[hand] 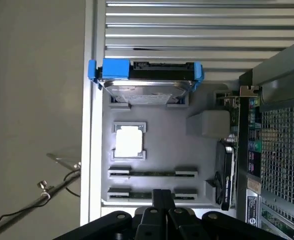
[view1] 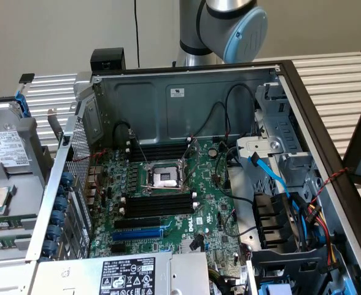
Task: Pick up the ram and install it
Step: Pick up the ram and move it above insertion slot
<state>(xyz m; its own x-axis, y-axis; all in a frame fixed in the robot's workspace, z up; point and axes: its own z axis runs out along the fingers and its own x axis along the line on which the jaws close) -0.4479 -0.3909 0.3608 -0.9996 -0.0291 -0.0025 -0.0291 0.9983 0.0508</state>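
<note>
Shows the ram (hand: 139,194), a thin green memory stick, standing on its long edge between two pale end holders in a grey tray (hand: 162,145), not yet lifted. Just beside it, a second stick (hand: 152,173), parallel and seated the same way. Farther along the tray, a square processor chip (hand: 128,141) in its own recess, then a hard drive (hand: 146,85) in a blue carrier. From the wrist, the gripper (hand: 162,197) hanging directly over the ram's middle, black jaws seemingly pressed together with no gap and nothing between them; contact with the stick impossible to tell. In the exterior view, the tray sitting outside an open computer case (view1: 168,117), on the exterior view's left, well apart from the green motherboard (view1: 211,209) inside. On that board, black memory slots (view1: 153,203) lying on either side of the processor socket (view1: 166,178), none filled. Judged as the pick-up step, at the approach stage: nothing grasped, nothing installed. Probably calls for parting the jaws just enough to straddle the thin board, centring them between the end holders, and lowering squarely so as not to knock the neighbouring stick; after that, a firm but gentle pinch on the flat faces, without twisting the board in its holders.
</note>
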